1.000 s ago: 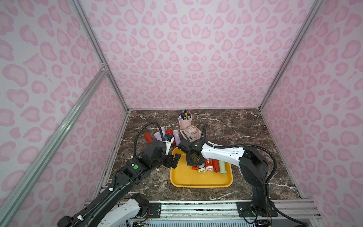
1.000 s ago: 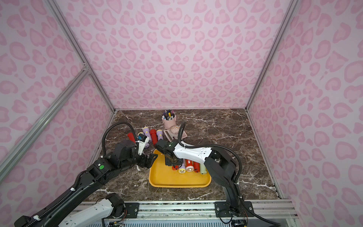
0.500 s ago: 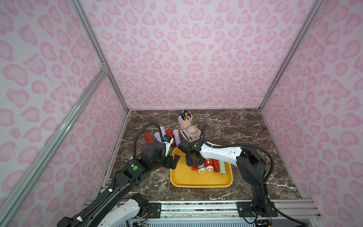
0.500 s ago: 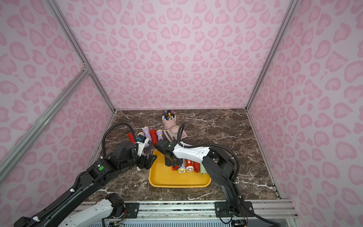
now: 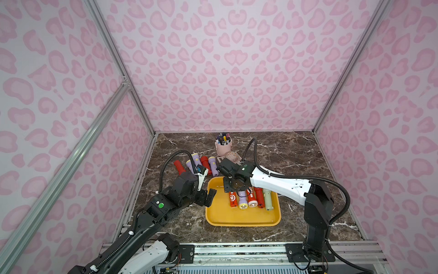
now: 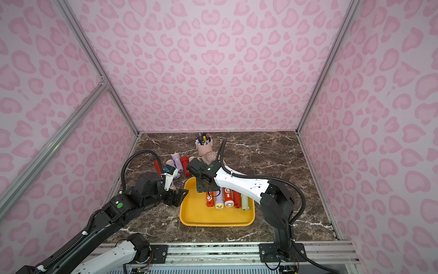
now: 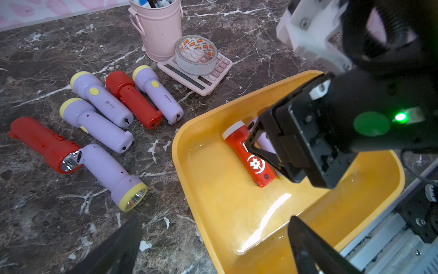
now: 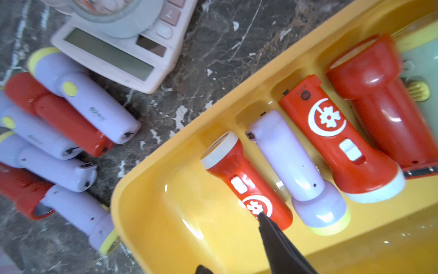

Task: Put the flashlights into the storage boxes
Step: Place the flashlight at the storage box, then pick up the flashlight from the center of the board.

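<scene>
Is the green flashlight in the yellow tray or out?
In: the green flashlight lies flat inside the yellow tray, beside a red flashlight.

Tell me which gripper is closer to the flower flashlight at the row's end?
Right. The right gripper hangs just above the flashlight in the tray; the left gripper hovers at the tray's edge.

So the yellow tray (image 5: pixel 237 217) sits flat on the counter (image 5: pixel 296 151) with five flashlights (image 5: pixel 253 203) lying side by side in it: a small red one (image 8: pixel 246 180) with its white head facing the back, a lilac one (image 8: pixel 291 163), a moon-logo red one (image 8: pixel 336 137), a plain red one (image 8: pixel 384 106) and a pale green one (image 5: pixel 267 199). Four more lilac ones (image 7: pixel 99 97) and two red ones (image 7: pixel 132 99) lie on the counter beside it.
</scene>
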Motion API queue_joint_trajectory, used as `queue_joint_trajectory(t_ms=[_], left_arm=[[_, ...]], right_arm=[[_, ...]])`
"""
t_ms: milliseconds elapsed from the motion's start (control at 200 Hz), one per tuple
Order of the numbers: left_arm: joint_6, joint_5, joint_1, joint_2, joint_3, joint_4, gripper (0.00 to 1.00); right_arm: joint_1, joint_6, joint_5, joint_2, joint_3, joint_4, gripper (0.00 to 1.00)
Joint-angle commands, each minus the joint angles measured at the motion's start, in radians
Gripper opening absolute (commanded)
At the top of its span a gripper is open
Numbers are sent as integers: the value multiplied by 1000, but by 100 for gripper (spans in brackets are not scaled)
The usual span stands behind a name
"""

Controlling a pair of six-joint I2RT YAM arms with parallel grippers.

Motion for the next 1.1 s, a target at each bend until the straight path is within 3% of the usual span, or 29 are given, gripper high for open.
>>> queue_joint_trajectory(t_ms=[0,165,350,620,920,1095], left_arm=[[13,33,0,1,5,-17,97],[4,-3,1,78,35,-8,97],[-9,-33,42,284,141,14,97],[-69,65,185,628,359,66,100],[-113,99,208,972,682,21,96],[-144,87,214,1075,755,-3,92]], right_arm=[[-30,-40,27,-25,21,-83,54],[-134,-96,-38,-103,6,-69,55],[-260,-227,-242,-160,-6,26,58],[-383,-400,-414,-74,83,22,58],[-506,-543,-592,12,145,31,58],[-547,-594,-716,44,133,45,60]])
